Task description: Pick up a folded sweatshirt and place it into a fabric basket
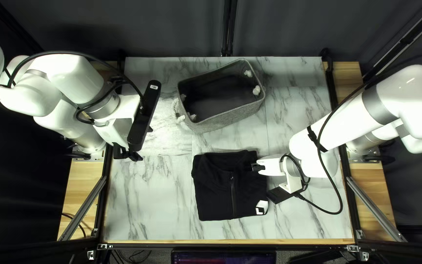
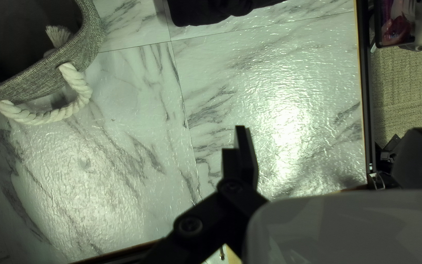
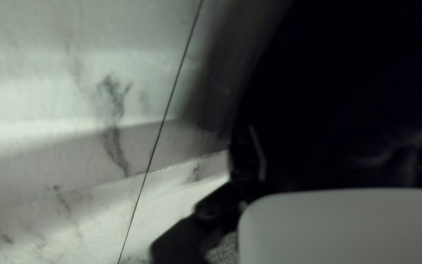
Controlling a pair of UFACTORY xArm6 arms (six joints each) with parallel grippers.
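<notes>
A black folded sweatshirt [image 1: 227, 187] with a zip down its front lies flat on the marble table [image 1: 152, 194], near the front middle. My right gripper [image 1: 256, 167] is low at the sweatshirt's right edge near the collar, and black cloth [image 3: 343, 91] fills the upper right of the right wrist view. Whether it grips the cloth cannot be seen. The grey fabric basket [image 1: 220, 95] with white rope handles stands empty behind the sweatshirt. My left gripper [image 1: 129, 154] hangs open over the table's left side, holding nothing; one finger [image 2: 244, 146] shows, with the basket [image 2: 50, 62] and a sweatshirt corner [image 2: 211, 9] ahead.
A black cable [image 1: 321, 209] loops from my right wrist across the table's right side. Wooden strips [image 1: 81, 190] and metal frame rails border the marble on both sides. A rope handle [image 2: 50, 110] hangs off the basket's left end. A dark screen [image 1: 224, 256] sits below the front edge.
</notes>
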